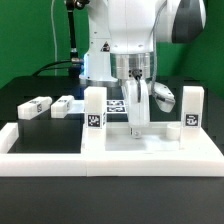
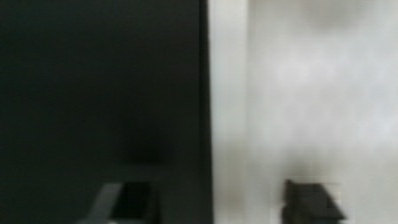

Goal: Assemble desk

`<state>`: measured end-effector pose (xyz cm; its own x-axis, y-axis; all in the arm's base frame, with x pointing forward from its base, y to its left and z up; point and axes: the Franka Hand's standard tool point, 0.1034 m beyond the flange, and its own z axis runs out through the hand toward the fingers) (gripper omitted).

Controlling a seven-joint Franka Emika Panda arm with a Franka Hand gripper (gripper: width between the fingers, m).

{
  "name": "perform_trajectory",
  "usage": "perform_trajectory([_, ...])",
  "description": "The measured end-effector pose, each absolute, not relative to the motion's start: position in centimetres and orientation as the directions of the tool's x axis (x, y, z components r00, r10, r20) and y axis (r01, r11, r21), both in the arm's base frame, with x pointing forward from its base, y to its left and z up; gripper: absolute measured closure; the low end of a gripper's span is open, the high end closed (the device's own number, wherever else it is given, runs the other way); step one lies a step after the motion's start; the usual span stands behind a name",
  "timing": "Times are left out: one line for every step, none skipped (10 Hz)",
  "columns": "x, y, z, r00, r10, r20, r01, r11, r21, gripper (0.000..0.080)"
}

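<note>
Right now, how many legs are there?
4. Upright on the desk top: first leg, second leg. Lying on the black table: third leg, fourth leg. The arm may hide more.

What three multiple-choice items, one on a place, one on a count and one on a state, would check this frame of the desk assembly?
1. Where do the two loose legs lie?
A. on the black table, at the exterior view's left of the desk top
B. on the desk top
C. stacked on each other

2. How many upright legs stand on the desk top?
A. none
B. two
C. four

3. How is the claw placed?
A. high above everything
B. carrying a leg in the air
C. down at the desk top, between the upright legs

Answers:
1 A: both loose legs rest flat on the table beside the desk top.
2 B: one stands near each end of the desk top.
3 C: its tips reach the desk top's surface.
</note>
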<state>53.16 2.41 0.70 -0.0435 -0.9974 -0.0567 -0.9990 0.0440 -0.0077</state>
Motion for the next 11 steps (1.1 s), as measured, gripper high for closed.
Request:
perform_trajectory([53.2,2.4,0.7,-0.043,-0.997,-0.057,-0.999,0.044,-0.008,0.0575])
perform_trajectory([53.2,2.4,0.7,-0.041,-0.998,-0.056,-0.999,0.041,-0.011,0.0741])
perform_trajectory([53.3,2.4,0.8,-0.040,-0.998,-0.055,-0.999,0.041,-0.014,0.0750])
perform_trajectory([53.3,2.4,0.8,-0.040,-0.998,-0.055,-0.999,0.041,-0.014,0.0750])
perform_trajectory([53.3,2.4,0.8,-0.040,-0.998,-0.055,-0.999,0.040,-0.015,0.0750])
perform_trajectory([53.3,2.4,0.8,-0.040,-0.998,-0.055,-0.999,0.040,-0.015,0.0750])
perform_trajectory([53.3,2.4,0.8,-0.039,-0.998,-0.055,-0.999,0.040,-0.015,0.0750])
perform_trajectory([53.3,2.4,0.8,-0.039,-0.998,-0.055,-0.999,0.040,-0.015,0.0750])
perform_trajectory([53.3,2.4,0.8,-0.039,-0.998,-0.055,-0.999,0.040,-0.015,0.0750])
perform_trajectory([53.2,1.9,0.9,0.018,-0.999,-0.044,-0.999,-0.017,-0.038,0.0750])
perform_trajectory([51.7,0.7,0.9,0.078,-0.997,-0.023,-0.995,-0.076,-0.063,0.0750])
